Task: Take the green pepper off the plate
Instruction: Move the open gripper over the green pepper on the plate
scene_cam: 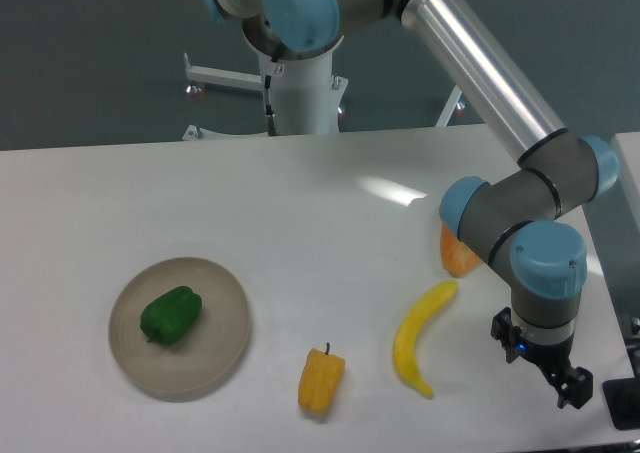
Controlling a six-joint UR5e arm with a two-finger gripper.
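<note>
Diagonally, the green pepper (171,315) lies on the plate (222,358).

The green pepper (171,316) looks like glossy, smooth plastic on a matt beige plate (226,345) — the banana (417,339) shines likewise, the white table (300,203) is smooth, faintly reflective.

My arm (480,63) reaches from the far base down to the near right, elbow bent, wrist pointing down. My gripper (548,365) hangs low there; I cannot tell how my jaws stand.
</note>
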